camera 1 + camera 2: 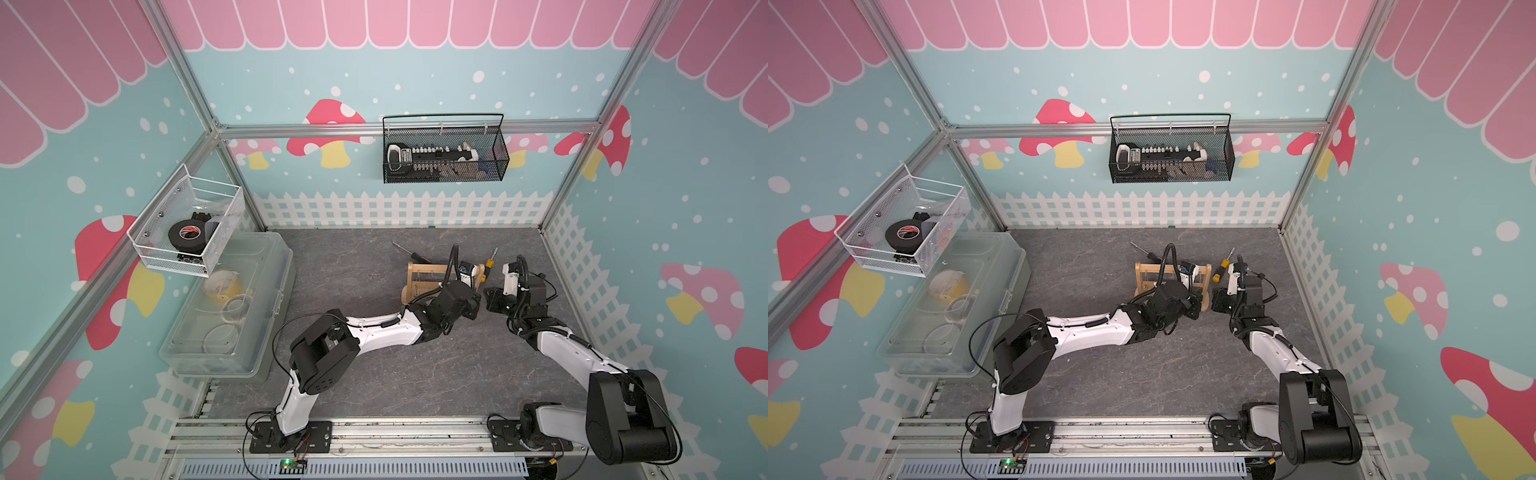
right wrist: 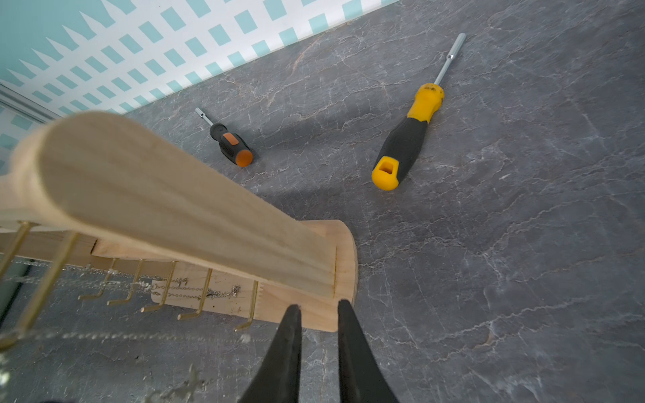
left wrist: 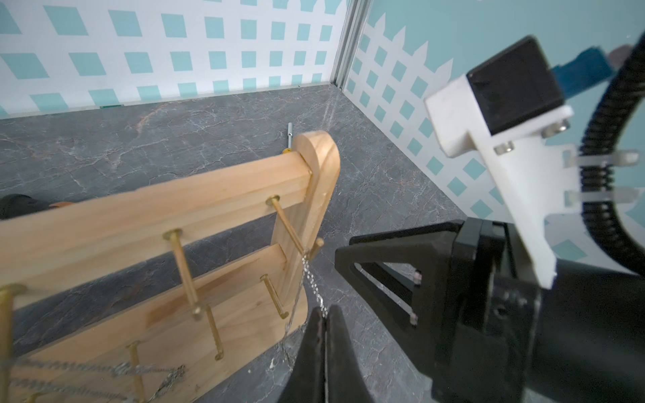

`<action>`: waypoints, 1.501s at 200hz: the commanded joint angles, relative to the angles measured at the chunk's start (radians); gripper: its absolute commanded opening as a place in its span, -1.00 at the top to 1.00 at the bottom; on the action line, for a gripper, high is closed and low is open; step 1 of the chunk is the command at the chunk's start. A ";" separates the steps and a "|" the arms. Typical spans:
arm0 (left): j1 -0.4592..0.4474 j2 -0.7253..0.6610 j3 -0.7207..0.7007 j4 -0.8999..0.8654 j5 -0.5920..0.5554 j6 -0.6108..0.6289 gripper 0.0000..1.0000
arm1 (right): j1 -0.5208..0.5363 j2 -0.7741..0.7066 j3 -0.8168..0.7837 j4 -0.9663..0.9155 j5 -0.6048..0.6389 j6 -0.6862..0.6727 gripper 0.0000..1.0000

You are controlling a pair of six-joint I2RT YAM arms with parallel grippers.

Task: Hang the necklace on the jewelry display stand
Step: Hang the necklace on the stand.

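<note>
Top views both show a grey marbled surface with a clear plastic bin along its nine o'clock edge. The left arm and the right arm reach in from the six o'clock rail and meet at the jewelry display stand. The stand rests on its base at about one o'clock from the surface's middle. A black wire basket hangs on the twelve o'clock wall. A white mesh basket on the nine o'clock wall holds a black tape roll.

A yellow-and-black nut driver lies at the stand's two o'clock, and a shorter orange-and-black driver lies at its eleven o'clock.

In the left wrist view the left jaws are pressed together on the silver necklace. The chain runs up to the hooked tip of the end peg on the upper bar, and a second strand drops past the base edge. The right jaws stand a narrow gap apart with nothing between them, just beside the base's three o'clock end. Other chains lie on the base.
</note>
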 commanded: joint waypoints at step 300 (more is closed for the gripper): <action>0.038 -0.010 -0.023 -0.035 -0.012 0.042 1.00 | 0.027 0.058 -0.004 0.126 -0.245 -0.036 0.50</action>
